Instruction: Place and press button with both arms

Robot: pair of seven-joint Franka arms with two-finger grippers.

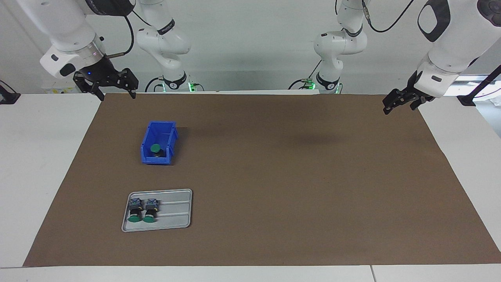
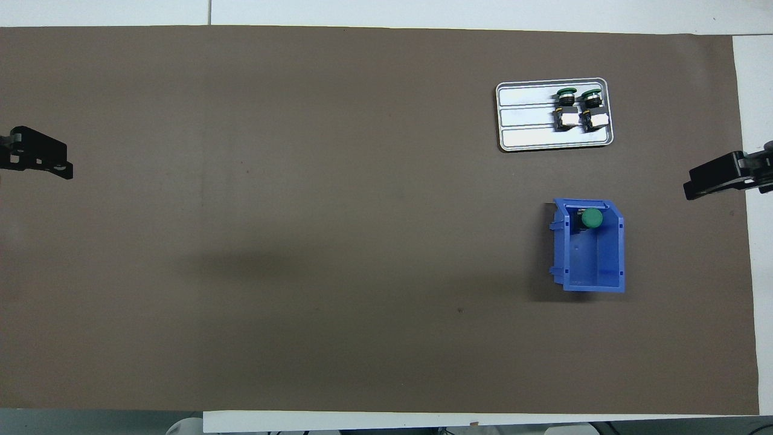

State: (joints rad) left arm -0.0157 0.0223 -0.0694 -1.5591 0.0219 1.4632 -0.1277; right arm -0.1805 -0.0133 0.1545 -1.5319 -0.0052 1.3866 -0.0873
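Note:
The button [image 1: 155, 148] [image 2: 592, 218], green cap up on a black body, stands in a blue bin [image 1: 148, 157] [image 2: 595, 275] toward the right arm's end of the table. My right gripper [image 1: 116, 94] [image 2: 700, 184] hangs open and empty in the air over the mat's edge at that end, apart from the bin. At the other end, my left gripper [image 1: 398, 109] [image 2: 45, 162] also hangs open and empty over the mat's edge. Neither gripper touches anything.
A grey metal tray [image 1: 176, 213] [image 2: 525, 118] lies farther from the robots than the bin. Two green-capped switches [image 1: 143, 210] [image 2: 578, 107] lie side by side on it. A brown mat [image 1: 274, 176] covers the table.

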